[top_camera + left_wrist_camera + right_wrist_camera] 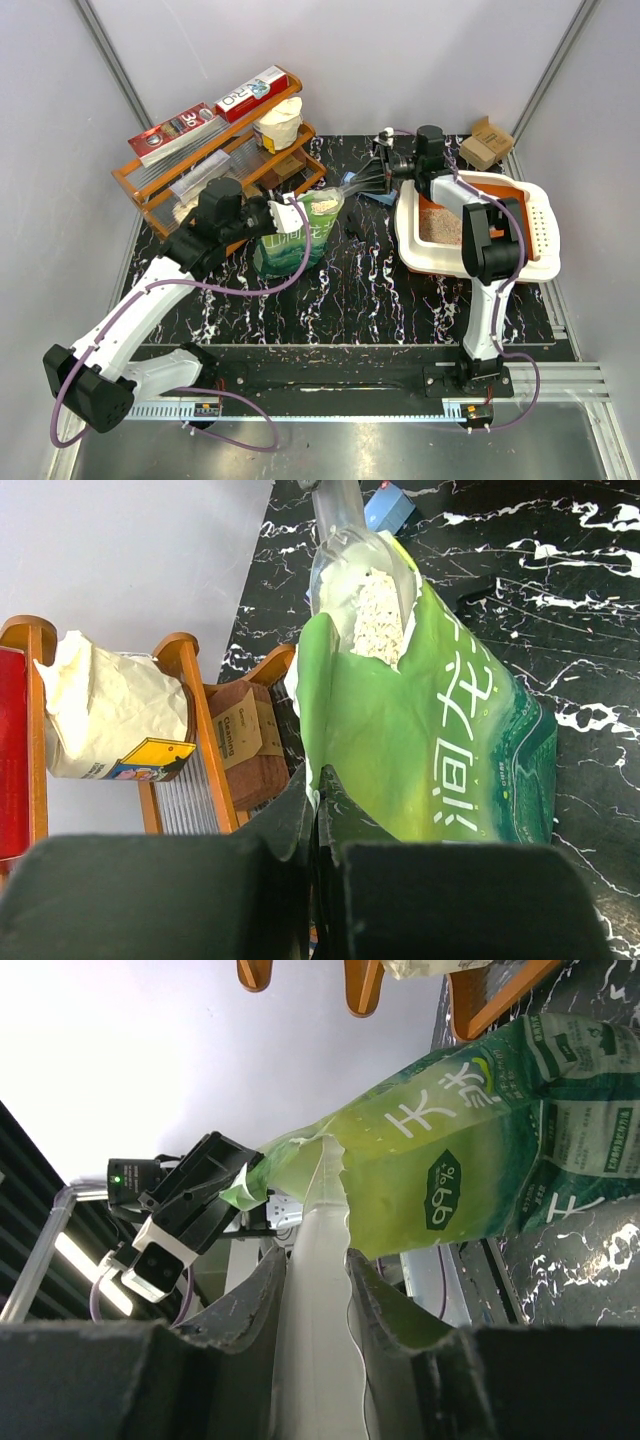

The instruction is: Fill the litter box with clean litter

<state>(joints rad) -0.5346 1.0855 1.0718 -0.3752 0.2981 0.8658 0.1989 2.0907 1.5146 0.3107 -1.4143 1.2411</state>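
Observation:
The litter box (425, 260) stands at the right, with a layer of beige-pinkish litter (440, 225) inside, partly hidden by my right arm. A glossy green pouch (300, 235) stands left of the box, its mouth open and pale granules (380, 615) showing in it. My left gripper (290, 213) is shut on the pouch's upper left edge (322, 805). My right gripper (358, 183) is shut on the handle of a clear scoop, its bowl in the pouch's mouth with litter in it. The pouch body (450, 1160) takes up the middle and right of the right wrist view.
An orange wire rack (220, 150) with flat boxes and a paper bag (100, 710) stands at the back left, close behind the pouch. A small cardboard box (486, 143) sits at the back right. A blue item (385, 197) lies under the scoop.

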